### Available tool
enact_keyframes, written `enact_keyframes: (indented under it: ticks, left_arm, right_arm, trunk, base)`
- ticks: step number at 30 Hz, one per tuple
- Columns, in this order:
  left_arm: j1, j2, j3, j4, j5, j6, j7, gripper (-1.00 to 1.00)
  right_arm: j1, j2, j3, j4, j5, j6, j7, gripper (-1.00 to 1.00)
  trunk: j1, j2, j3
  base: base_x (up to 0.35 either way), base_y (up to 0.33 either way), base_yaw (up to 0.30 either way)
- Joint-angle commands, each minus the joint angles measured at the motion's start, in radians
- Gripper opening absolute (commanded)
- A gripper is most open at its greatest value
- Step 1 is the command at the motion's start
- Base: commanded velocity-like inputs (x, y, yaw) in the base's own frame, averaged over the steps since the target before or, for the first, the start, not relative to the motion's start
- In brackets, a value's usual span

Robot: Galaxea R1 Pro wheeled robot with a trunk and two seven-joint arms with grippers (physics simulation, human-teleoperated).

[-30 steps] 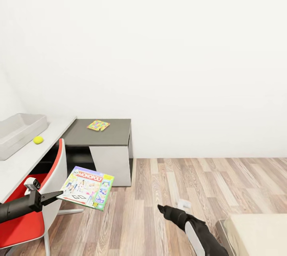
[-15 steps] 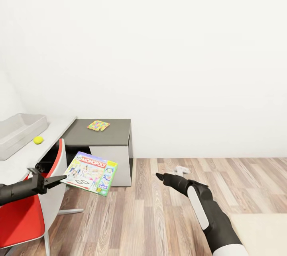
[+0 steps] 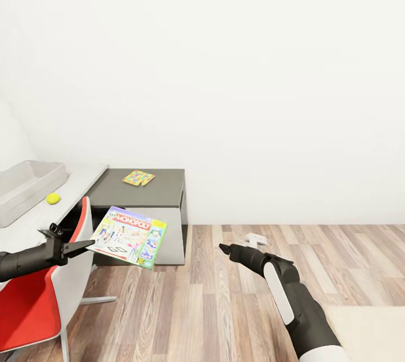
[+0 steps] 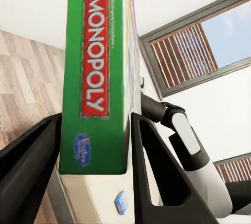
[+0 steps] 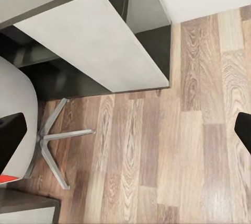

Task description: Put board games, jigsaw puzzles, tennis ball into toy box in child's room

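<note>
Monopoly board game, a flat green-edged box, was held in the air at the left of the head view, above the wood floor and in front of the dark cabinet, tilted with its printed lid facing up. It was clamped by one edge in the left gripper; in the left wrist view the box's green side was seen pinched between the two black fingers. Judged from its look, the box would be light and stiff, with smooth printed card that could slip or swing when held by one edge, so a deeper grip nearer the middle of a long side would likely be steadier.

Further left, the light-grey toy box and the tennis ball were seen on the pale worktop, with a red chair just below it. A jigsaw puzzle lay on the cabinet top.

To the right, the right gripper was held empty over the floor, its fingertips apart at opposite edges of the right wrist view.

Compared with a second before, the board game had been lifted higher and nearer the cabinet, and the right arm had been raised. The bed corner then seen at the lower right was still in the head view.
</note>
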Motion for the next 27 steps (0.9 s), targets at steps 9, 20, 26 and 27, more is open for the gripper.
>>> enact_keyframes:
  ticks: [9, 20, 26, 27]
  left_arm:
    - [-0.001, 0.000, 0.001, 0.000, 0.000, 0.011, -0.004, -1.00]
    - [-0.001, 0.000, -0.001, 0.000, -0.001, 0.011, -0.004, -1.00]
    - [-0.001, -0.001, -0.001, 0.000, -0.001, 0.011, -0.004, -1.00]
    - [-0.001, -0.001, -0.001, 0.000, -0.001, 0.011, -0.004, -1.00]
  right_arm:
    - [-0.001, 0.000, 0.000, 0.000, 0.002, 0.005, 0.004, 1.00]
    - [-0.002, 0.000, 0.001, 0.001, 0.003, 0.005, 0.005, 1.00]
    - [-0.002, 0.001, 0.001, 0.001, 0.003, 0.005, 0.005, 1.00]
    - [-0.002, 0.001, 0.001, 0.001, 0.003, 0.005, 0.005, 1.00]
  trunk:
    - [0.001, -0.002, -0.002]
    - [0.001, -0.002, -0.002]
    - [0.001, -0.002, -0.002]
    - [0.001, -0.002, -0.002]
  base:
    - [0.291, -0.077, 0.263]
    - [0.325, 0.073, 0.292]
    - [0.323, 0.116, 0.292]
    - [0.323, 0.093, 0.292]
